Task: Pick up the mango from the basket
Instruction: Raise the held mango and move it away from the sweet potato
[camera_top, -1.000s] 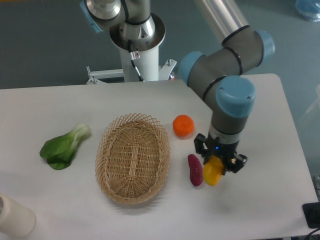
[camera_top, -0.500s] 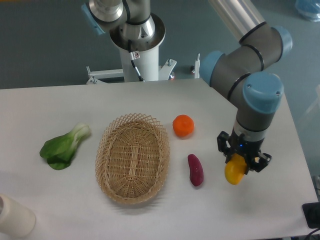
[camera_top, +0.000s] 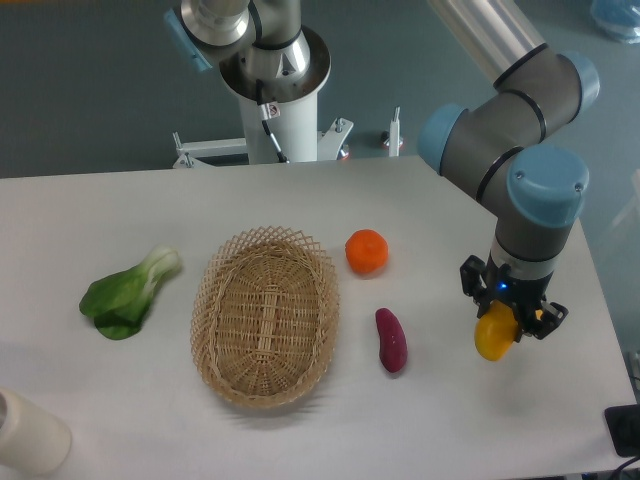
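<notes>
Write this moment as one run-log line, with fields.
gripper: shut on yellow oval mango | tan wicker basket: empty | mango: right of basket

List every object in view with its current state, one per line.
mango: held in the gripper, outside the basket, over the table's right side.
gripper: shut on the mango.
basket: upright on the table, nothing in it.
orange: on the table, right of the basket.
purple vegetable: lying on the table, right of the basket.
bok choy: lying on the table, left of the basket.
</notes>
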